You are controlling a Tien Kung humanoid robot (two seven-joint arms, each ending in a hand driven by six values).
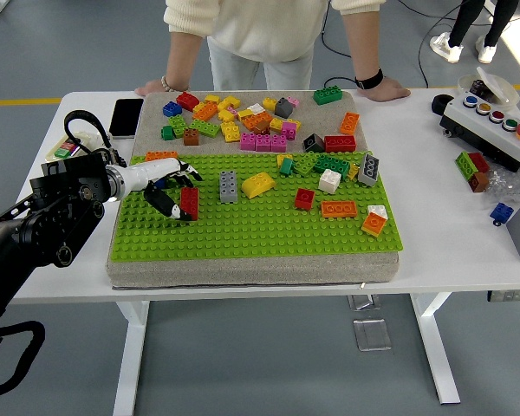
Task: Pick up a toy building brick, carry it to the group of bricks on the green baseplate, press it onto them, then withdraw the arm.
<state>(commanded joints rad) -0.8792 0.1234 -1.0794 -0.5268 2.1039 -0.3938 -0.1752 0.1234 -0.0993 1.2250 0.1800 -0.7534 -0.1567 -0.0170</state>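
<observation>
We see the left hand [172,192] with fingers curled around a red rectangular plastic brick [189,203] standing on the green studded baseplate [251,234] atop the white bench [468,243].

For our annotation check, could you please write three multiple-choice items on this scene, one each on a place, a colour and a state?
1. Where does the phone lie?
A. on the white table's far left, beside the mat
B. on the green baseplate
C. by the button box

2. What colour is the brick at the left robot hand?
A. blue
B. red
C. white

3. What is the left robot hand doing?
A. resting off the table
B. spread flat, holding nothing
C. fingers curled around the brick

Answers: 1 A, the phone sits on bare table left of the mat; 2 B, it is plainly red; 3 C, fingers wrap the brick on the green baseplate.
</observation>
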